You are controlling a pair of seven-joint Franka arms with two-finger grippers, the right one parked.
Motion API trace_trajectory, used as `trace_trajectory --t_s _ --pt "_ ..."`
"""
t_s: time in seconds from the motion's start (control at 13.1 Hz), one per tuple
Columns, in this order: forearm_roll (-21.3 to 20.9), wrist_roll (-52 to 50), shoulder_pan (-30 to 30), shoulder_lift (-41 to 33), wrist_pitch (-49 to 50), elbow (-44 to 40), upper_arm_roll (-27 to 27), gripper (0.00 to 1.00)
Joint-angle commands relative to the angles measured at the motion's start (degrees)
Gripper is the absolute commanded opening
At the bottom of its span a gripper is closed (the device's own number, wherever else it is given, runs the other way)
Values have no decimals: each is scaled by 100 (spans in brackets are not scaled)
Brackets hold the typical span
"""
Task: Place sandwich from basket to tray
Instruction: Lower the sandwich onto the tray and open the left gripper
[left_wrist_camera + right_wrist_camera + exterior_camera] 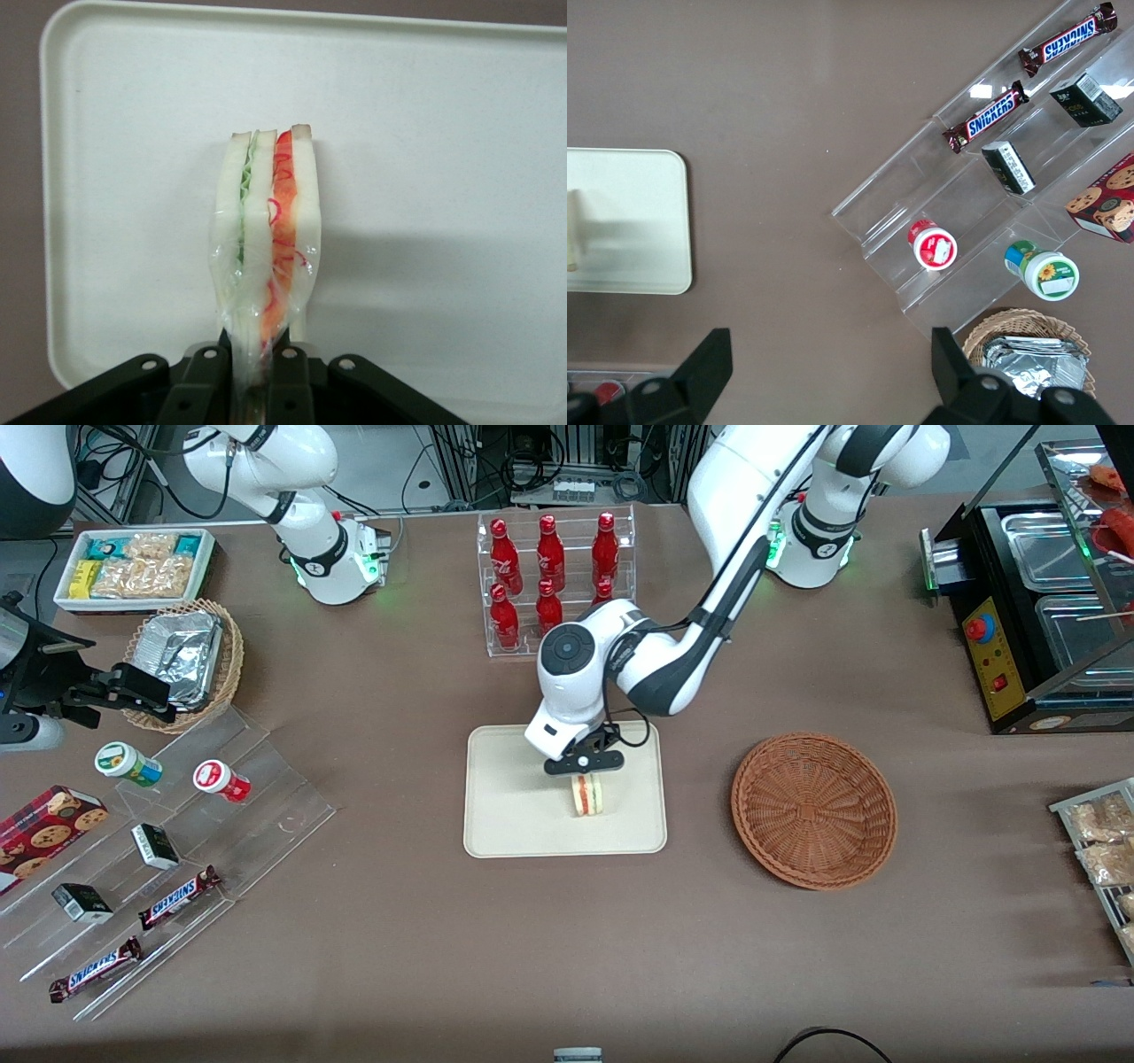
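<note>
Left gripper (584, 766) over the flat cream tray (505, 824) pinches the plastic-wrapped white-bread sandwich wedge (587, 794) by its edge; likely light, squashy, slippery film.

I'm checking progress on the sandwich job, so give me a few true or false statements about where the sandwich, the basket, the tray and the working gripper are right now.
1. The triangular white-bread sandwich with red and green filling is over the flat cream-white rectangular tray. True.
2. The round reddish-brown woven wicker basket has the sandwich in it. False: the basket holds nothing.
3. The left arm's gripper is shut on the sandwich, pinching its plastic wrap. True.
4. The gripper hangs over the basket. False: it is above the tray, beside the basket.
5. The sandwich lies flat on its bread face. False: it stands on edge, filling stripes showing.
6. The rack of red bottles stands farther from the front camera than the tray. True.
</note>
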State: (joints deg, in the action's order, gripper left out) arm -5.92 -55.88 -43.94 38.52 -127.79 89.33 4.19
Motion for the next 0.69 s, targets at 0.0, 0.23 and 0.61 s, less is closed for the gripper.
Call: trace_trajectory --t_s 0.0,0.23,0.61 --pt "-120 86 -27 138 -264 -162 -85 0" --pt "-32 420 8 191 -291 -162 -85 0" --pt "-32 438 8 305 -300 -162 -85 78"
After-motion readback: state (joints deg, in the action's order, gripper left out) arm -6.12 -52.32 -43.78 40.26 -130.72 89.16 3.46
